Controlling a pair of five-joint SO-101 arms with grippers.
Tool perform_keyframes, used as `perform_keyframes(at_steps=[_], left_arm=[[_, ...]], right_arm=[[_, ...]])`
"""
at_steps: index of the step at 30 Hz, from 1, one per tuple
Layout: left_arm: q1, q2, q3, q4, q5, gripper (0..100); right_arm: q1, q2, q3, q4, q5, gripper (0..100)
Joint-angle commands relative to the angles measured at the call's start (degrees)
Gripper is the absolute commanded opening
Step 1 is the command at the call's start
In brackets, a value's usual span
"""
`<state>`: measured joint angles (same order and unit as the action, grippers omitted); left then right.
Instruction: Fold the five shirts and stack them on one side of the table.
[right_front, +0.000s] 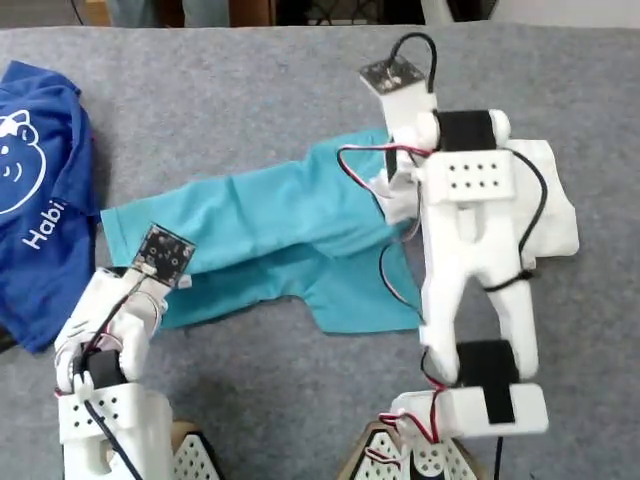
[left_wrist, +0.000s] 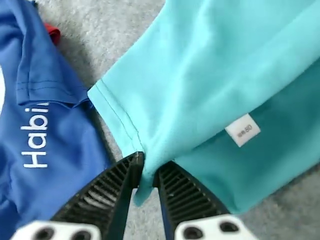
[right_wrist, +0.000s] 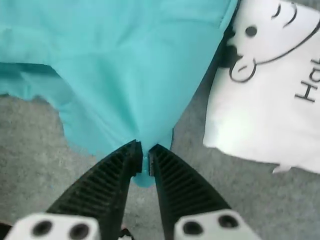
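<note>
Your left fingers (left_wrist: 117, 185) and right fingers (right_wrist: 115, 175) each pinch an edge of the teal shirt (right_front: 270, 240), which lies across the middle of the table (right_front: 250, 90) between a blue shirt (right_front: 40, 200) and a white shirt (right_front: 555, 215).

From high above we look straight down on the teal shirt (right_front: 270, 230), and from each wrist we face it close up at opposite ends, so all three views share it.

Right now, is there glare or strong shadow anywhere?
High view: even light, no glare, faint shadow beside the blue shirt. Left wrist view: soft shadow under the teal shirt hem. Right wrist view: dark shadow between it and the white shirt.
</note>
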<state>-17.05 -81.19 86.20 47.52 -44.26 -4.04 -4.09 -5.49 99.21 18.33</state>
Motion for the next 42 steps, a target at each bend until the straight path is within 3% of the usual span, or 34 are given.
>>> perform_keyframes(at_steps=[1, 7, 20, 36, 39, 42], left_arm=[[-2.8, -0.9, -0.2, -0.9, -3.8, 3], [-8.0, -0.4, 0.0, -1.0, -9.0, 3], [-7.7, -0.9, 4.7, -2.6, -9.8, 3], [-8.0, -0.7, 5.2, -2.0, -9.8, 3], [-8.3, -0.8, 4.6, 0.4, -10.2, 11], [-9.3, -0.9, 2.5, 3.0, -10.1, 16]], right_arm=[[2.5, -4.3, 3.8, 1.3, 2.1, 1.4], [6.2, -8.7, 13.3, 0.9, 6.6, 1.4], [6.5, -14.3, 31.1, -7.6, 8.0, 1.4], [6.2, -14.1, 34.2, -11.8, 8.0, 1.5], [6.1, -14.1, 35.8, -11.8, 7.8, 3.4], [6.1, -14.5, 37.1, -11.6, 7.8, 14.5]])
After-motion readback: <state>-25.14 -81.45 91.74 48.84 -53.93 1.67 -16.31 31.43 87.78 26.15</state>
